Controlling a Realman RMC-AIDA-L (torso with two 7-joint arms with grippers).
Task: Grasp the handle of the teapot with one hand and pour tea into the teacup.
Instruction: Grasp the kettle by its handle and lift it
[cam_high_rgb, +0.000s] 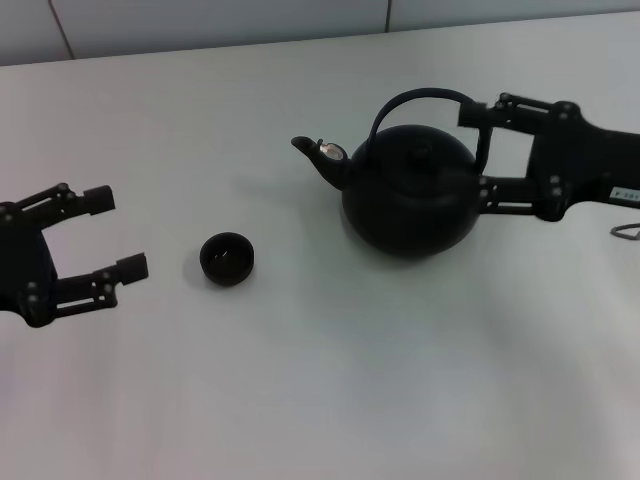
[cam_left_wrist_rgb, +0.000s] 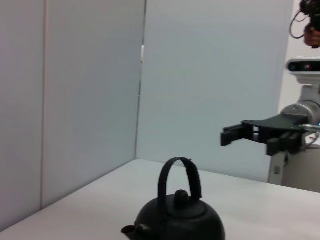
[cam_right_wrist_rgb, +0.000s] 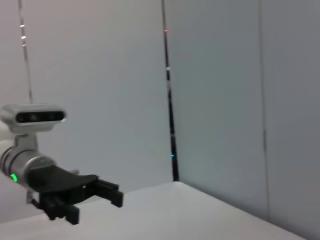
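Fingers of right end effector (cam_high_rgb: 484, 155) spread wide, held above and behind the teapot, both fingers up in the air, clear of the handle (cam_high_rgb: 425, 100) and the pot's flank. Neither finger touches; nothing is clamped. Its arm reaches in from the bench's right edge. In the left wrist view the same end effector (cam_left_wrist_rgb: 252, 137) shows above and behind the pot, apart from the handle.

Left end effector (cam_high_rgb: 110, 235) sits at the left edge of the bench (cam_high_rgb: 320, 400), fingers wide open, holding nothing, pointed toward the teacup (cam_high_rgb: 227, 258), which is near it but apart.

One teapot, upright on the bench, right of centre, lid on, spout (cam_high_rgb: 318, 155) pointing left toward the cup side. One teacup, upright, between the left end effector and the pot, well apart from the spout; its contents cannot be made out.

Nothing stands between pot and cup. A thin cable loop (cam_high_rgb: 627, 231) lies at the far right edge. Pale wall panels (cam_high_rgb: 200, 20) back the bench.
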